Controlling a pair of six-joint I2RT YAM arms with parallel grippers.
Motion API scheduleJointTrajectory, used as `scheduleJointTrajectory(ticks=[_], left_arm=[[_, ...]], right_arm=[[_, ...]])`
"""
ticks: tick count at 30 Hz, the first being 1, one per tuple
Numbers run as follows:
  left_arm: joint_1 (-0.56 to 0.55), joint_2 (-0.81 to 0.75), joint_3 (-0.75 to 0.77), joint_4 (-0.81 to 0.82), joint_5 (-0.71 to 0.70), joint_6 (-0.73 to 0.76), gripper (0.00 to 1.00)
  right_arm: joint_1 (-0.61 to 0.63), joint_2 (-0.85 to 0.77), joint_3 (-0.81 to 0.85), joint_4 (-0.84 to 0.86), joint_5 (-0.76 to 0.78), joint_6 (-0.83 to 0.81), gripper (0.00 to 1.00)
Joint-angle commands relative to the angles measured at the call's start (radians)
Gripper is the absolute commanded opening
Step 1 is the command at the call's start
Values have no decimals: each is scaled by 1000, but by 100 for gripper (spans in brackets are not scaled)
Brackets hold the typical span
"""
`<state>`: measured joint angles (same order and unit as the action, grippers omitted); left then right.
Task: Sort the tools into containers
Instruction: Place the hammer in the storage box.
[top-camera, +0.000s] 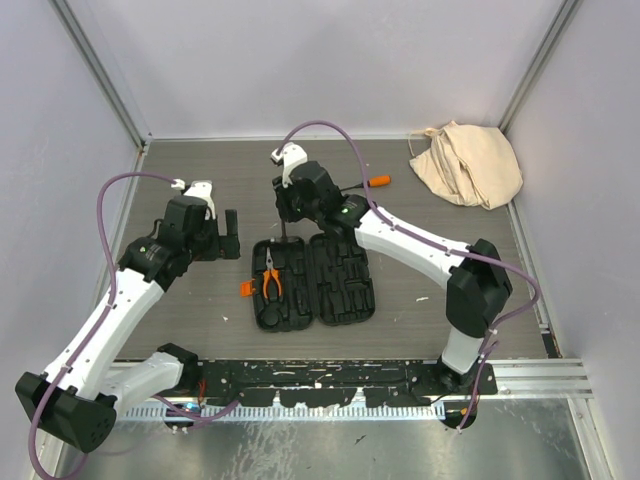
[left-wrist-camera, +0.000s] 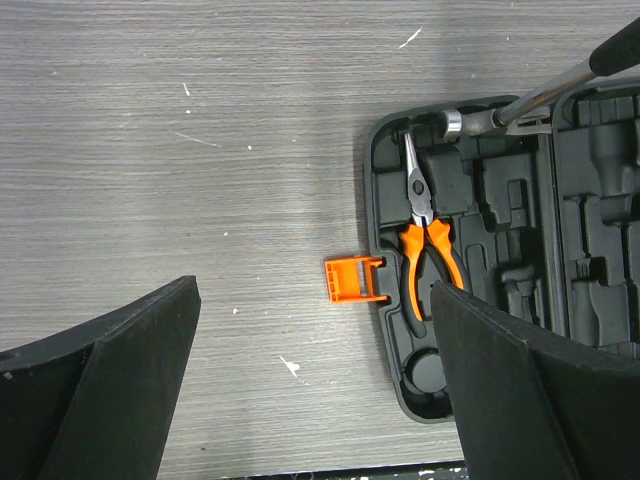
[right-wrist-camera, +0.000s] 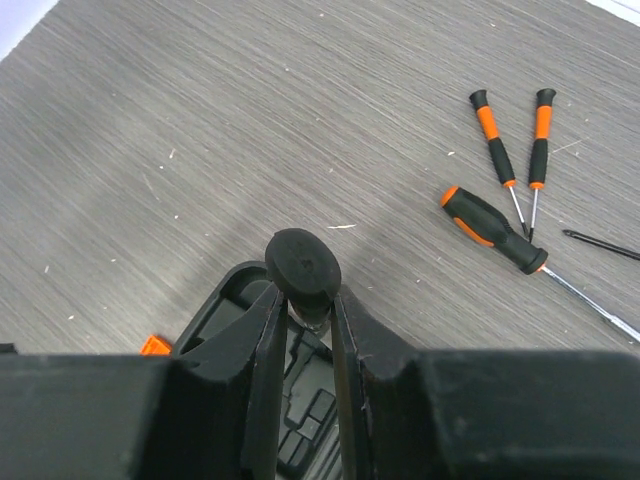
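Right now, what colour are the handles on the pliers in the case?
Orange. The pliers lie in the black case; the left wrist view shows them best.

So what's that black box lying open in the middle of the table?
A black hard-plastic tool case, open flat on the grey table, moulded slots facing up. An orange latch sticks out from its left edge. Orange-handled pliers lie in the left half; the right half looks empty. A metal-shafted tool in the right gripper reaches its far edge.
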<state>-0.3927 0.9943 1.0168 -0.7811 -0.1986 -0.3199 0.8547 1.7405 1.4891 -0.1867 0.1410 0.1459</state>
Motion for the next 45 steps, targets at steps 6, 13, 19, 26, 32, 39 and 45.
scheduleJointTrajectory(ticks=[6, 13, 19, 26, 32, 39, 45], left_arm=[[2, -13, 1, 6, -16, 19, 100], [2, -14, -1, 6, -7, 16, 100], [2, -12, 0, 5, -6, 16, 100], [2, -17, -3, 3, -5, 16, 100], [2, -22, -7, 3, -9, 16, 100], [2, -20, -6, 2, -4, 16, 100], [1, -22, -3, 3, 2, 13, 99]], right_arm=[[14, 14, 49, 105, 43, -17, 0], [21, 9, -17, 164, 67, -36, 0], [35, 2, -65, 211, 109, -77, 0], [72, -18, -133, 247, 140, -97, 2], [101, -87, -222, 253, 121, -77, 18], [127, -192, -346, 262, 86, -28, 32], [149, -255, -409, 240, -7, -19, 40]])
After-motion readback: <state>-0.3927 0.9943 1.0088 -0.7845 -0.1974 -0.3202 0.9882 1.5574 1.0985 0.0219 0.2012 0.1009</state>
